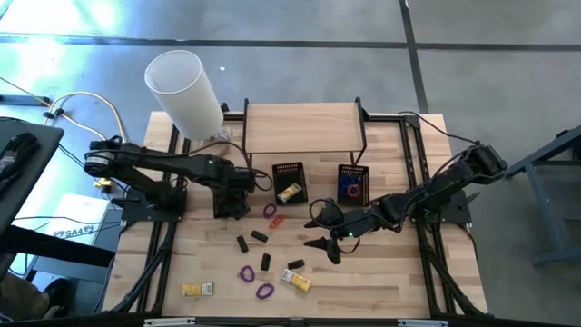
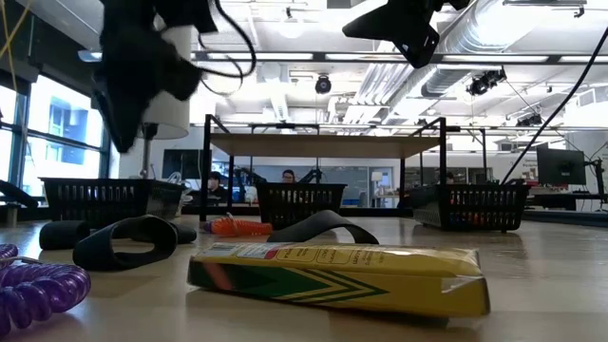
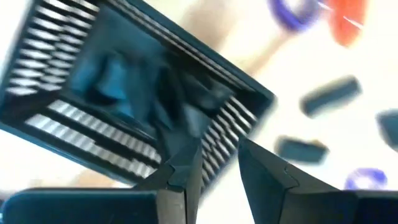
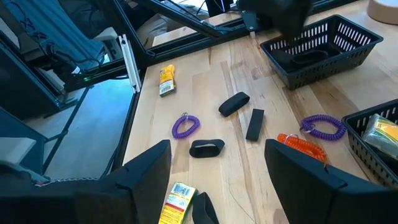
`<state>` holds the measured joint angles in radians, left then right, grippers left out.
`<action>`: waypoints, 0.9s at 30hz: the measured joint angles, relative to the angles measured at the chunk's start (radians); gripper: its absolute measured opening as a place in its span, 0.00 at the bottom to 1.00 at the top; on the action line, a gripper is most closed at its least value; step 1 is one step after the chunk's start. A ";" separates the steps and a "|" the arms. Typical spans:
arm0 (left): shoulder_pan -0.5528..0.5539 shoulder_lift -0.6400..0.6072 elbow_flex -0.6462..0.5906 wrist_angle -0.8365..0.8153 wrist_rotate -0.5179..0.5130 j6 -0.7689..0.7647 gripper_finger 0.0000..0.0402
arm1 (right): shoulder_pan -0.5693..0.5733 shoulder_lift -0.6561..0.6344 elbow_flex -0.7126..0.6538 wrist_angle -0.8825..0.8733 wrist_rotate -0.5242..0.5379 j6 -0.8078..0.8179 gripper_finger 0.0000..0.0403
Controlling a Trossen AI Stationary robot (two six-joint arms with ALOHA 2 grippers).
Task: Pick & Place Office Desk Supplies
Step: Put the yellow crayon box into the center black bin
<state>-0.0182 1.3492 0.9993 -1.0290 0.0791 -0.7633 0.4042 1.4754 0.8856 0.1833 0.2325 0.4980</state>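
Note:
Small supplies lie scattered on the wooden table: black clip pieces [image 1: 259, 236] [image 4: 234, 103], purple coil loops [image 1: 247, 272] [image 4: 185, 126], a red-orange coil [image 1: 277, 220] [image 4: 301, 147] and yellow blocks [image 1: 295, 280] [image 2: 332, 275]. My left gripper [image 3: 217, 168] hangs over the left black basket [image 3: 124, 93], which has dark pieces in it, its fingers a little apart with nothing between them. My right gripper [image 4: 217, 180] is wide open above the table near its middle [image 1: 327, 241], over a black loop piece [image 4: 206, 148] and a yellow block [image 4: 177, 202].
Three black baskets stand in a row below a wooden shelf [image 1: 304, 127]: the middle one [image 1: 290, 182] holds a yellow item, the right one [image 1: 352, 184] red and blue loops. A tall white cylinder [image 1: 186, 91] stands at the far left corner. Another yellow block [image 1: 197, 289] lies near the near edge.

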 joint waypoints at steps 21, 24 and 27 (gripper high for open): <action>-0.336 -0.078 0.001 -0.003 -0.004 -0.125 0.25 | 0.000 0.000 0.000 0.008 0.000 0.006 0.62; -0.341 -0.080 0.001 -0.003 -0.005 -0.133 0.25 | 0.000 0.000 0.000 0.008 0.000 0.006 0.62; -0.344 -0.076 0.000 -0.003 -0.005 -0.183 0.25 | 0.000 0.000 0.000 0.008 0.001 0.006 0.62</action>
<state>-0.3622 1.2732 0.9993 -1.0320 0.0739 -0.9460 0.4038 1.4757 0.8856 0.1913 0.2333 0.5037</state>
